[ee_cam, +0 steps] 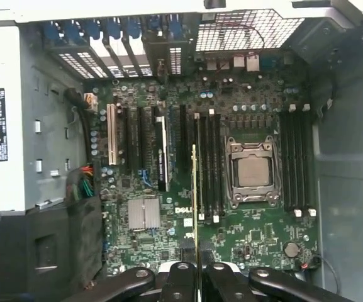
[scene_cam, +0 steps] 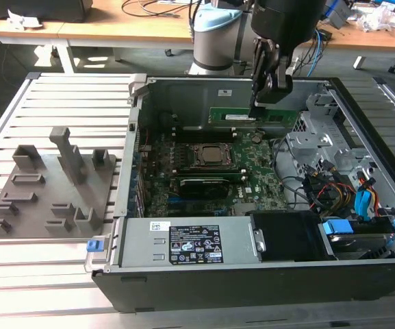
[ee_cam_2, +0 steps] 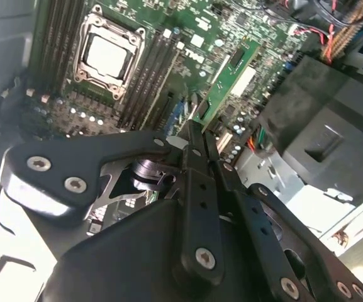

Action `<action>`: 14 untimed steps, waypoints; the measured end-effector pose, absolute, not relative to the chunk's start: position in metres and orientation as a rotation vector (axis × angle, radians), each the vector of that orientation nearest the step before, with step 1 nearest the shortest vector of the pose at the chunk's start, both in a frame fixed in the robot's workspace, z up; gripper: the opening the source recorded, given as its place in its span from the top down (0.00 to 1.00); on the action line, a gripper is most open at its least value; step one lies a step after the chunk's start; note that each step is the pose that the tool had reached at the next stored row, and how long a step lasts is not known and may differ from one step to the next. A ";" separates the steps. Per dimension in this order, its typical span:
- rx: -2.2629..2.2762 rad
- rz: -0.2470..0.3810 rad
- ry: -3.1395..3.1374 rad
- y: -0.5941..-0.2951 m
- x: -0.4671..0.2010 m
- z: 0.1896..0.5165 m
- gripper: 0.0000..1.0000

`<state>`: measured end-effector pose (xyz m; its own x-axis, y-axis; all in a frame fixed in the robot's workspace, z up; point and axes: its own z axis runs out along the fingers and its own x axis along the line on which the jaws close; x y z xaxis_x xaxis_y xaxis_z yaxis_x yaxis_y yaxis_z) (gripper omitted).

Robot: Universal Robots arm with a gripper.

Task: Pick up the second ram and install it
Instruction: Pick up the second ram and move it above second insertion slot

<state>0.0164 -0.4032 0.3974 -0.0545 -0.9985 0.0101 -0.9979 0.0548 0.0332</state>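
Observation:
My gripper (scene_cam: 255, 108) is shut on the second ram (scene_cam: 265, 118), a long narrow green stick, inside the open computer case near its back wall. The stick hangs level above the motherboard (scene_cam: 252, 188), clear of it. In the second wrist view the black fingers (ee_cam_2: 194, 135) pinch the middle of the ram (ee_cam_2: 228, 78), which juts out over the board. The first wrist view shows the ram (ee_cam: 194, 189) edge-on between the fingertips (ee_cam: 180, 272), lined up along the dark memory slots (ee_cam: 207, 167) beside the CPU socket (ee_cam: 252, 171).
A grey plastic holder tray (scene_cam: 46, 195) with upright posts lies on the slatted table at the exterior view's left. The case holds a power supply (scene_cam: 190, 240) at the front, and drive bays with coloured cables (scene_cam: 351, 195) at the right. A black card (scene_cam: 200, 185) lies below the socket.

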 end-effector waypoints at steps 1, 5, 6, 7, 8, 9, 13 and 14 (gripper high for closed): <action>2.139 -0.027 -2.259 -0.401 0.016 0.396 0.87; 2.139 -0.027 -2.259 -0.395 0.016 0.391 0.87; 2.139 -0.027 -2.259 -0.394 0.016 0.390 0.87; 2.139 -0.027 -2.259 -0.393 0.016 0.387 0.87; 2.139 -0.027 -2.259 -0.392 0.016 0.385 0.87; 2.139 -0.027 -2.259 -0.391 0.016 0.384 0.87; 2.139 -0.027 -2.259 -0.390 0.016 0.378 0.87; 2.139 -0.027 -2.259 -0.390 0.016 0.377 0.87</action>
<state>0.0164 -0.3900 0.3766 -0.0545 -0.9985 0.0100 -0.9979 0.0548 0.0332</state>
